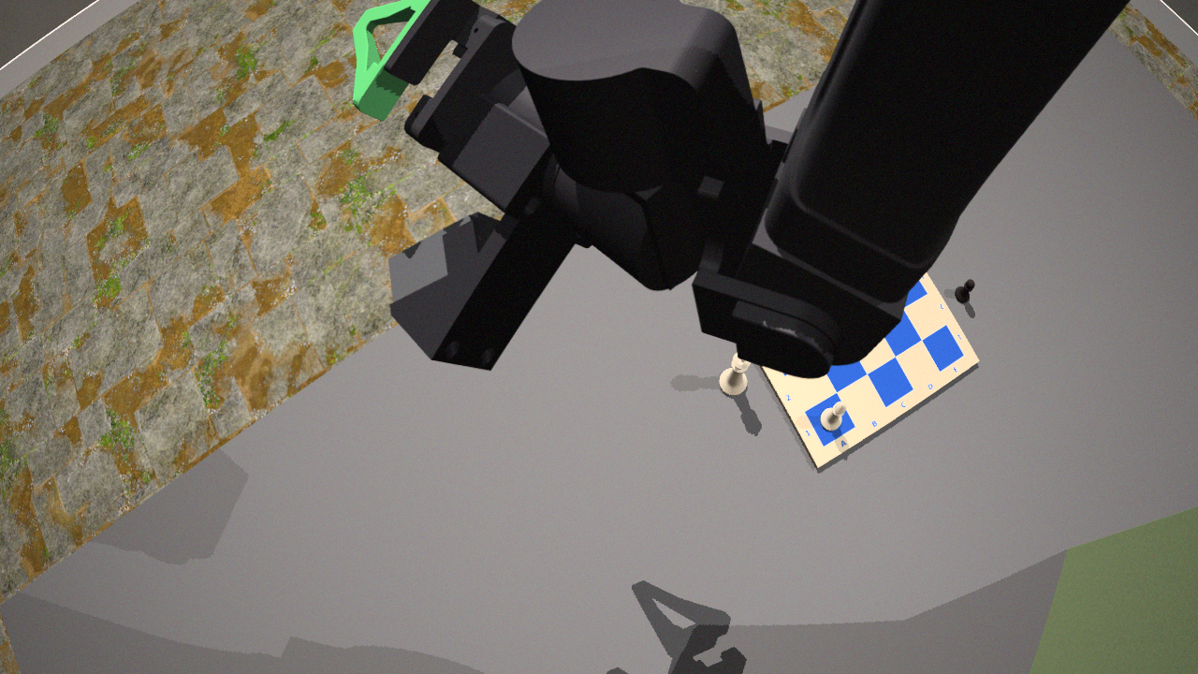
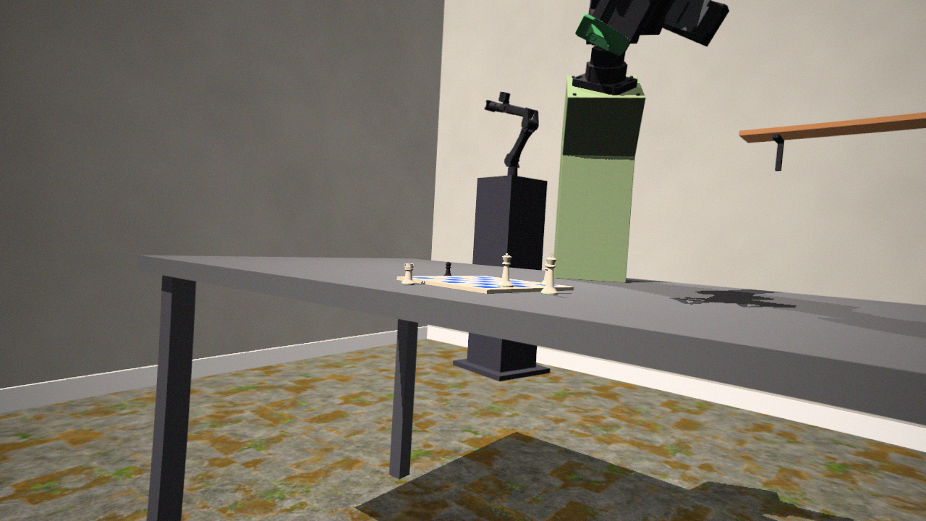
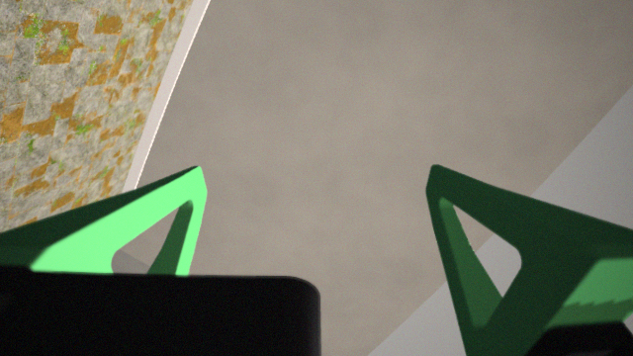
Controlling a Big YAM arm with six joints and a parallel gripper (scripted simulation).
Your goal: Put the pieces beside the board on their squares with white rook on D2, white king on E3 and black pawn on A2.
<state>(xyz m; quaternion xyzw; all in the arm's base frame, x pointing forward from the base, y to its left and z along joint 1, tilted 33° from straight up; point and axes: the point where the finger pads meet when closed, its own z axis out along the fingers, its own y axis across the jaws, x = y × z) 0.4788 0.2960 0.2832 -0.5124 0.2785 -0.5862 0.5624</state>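
My gripper (image 3: 316, 178) is spread as wide as it goes and has hold of nothing; in the wrist view its two green fingers frame only a grey wall and a strip of patterned floor. From above, one green finger (image 1: 376, 66) shows at the upper left, out over the floor and well away from the board.

Going left to right in the exterior view: the rook (image 2: 407, 273) stands upright on the bench (image 2: 323, 285) just beside the board's (image 2: 453, 285) left end. I cannot tell whether its base touches the board's edge. The black pawn (image 2: 447, 268) stands upright behind the board, on the bench. A white piece (image 2: 506, 270) stands upright on the board near its right end; from above it is hidden under my arm. The king (image 2: 549, 275) stands upright on the bench just off the board's right end, its cross pointing straight up.

From above, the king (image 1: 734, 376) is beside the board's (image 1: 963, 369) left edge, partly hidden under my arm (image 1: 670, 168), and the pawn (image 1: 965, 290) is off the far right corner. The rook is hidden by my arm there. The board lies flat, its sides about parallel to the bench edge.

My arm rises from a green pedestal (image 2: 595, 194) at the back of the bench.
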